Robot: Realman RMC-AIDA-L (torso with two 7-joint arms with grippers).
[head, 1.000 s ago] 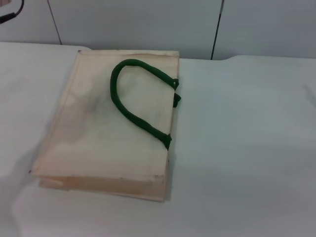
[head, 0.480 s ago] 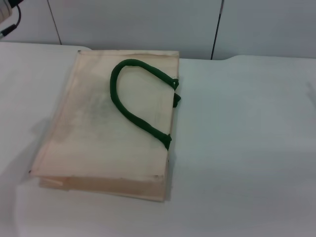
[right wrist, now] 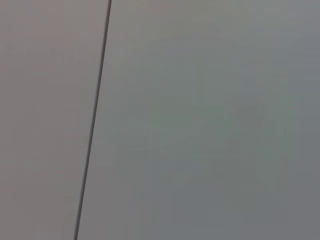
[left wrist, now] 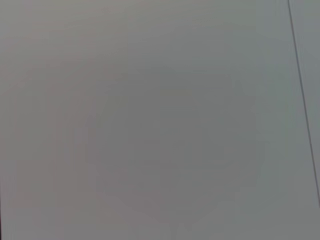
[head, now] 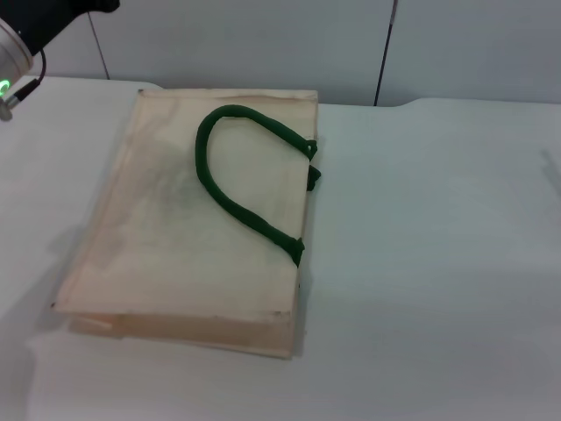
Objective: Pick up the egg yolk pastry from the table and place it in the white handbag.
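The white handbag [head: 188, 224] lies flat on the table [head: 438, 263], left of centre in the head view. Its dark green rope handles [head: 235, 189] curl over its upper side. The egg yolk pastry is out of view in every frame. Part of my left arm [head: 31, 31] shows at the head view's top left corner, above the table's far left; its gripper does not show. My right arm and gripper are out of view. Both wrist views show only a plain grey wall with a dark seam.
The table's back edge meets a grey panelled wall [head: 263, 39] with dark vertical seams. White tabletop stretches right of the bag and in front of it.
My left arm has come further into the head view at the top left corner. The shadow over the bag's left side has drawn off. The bag has not moved.
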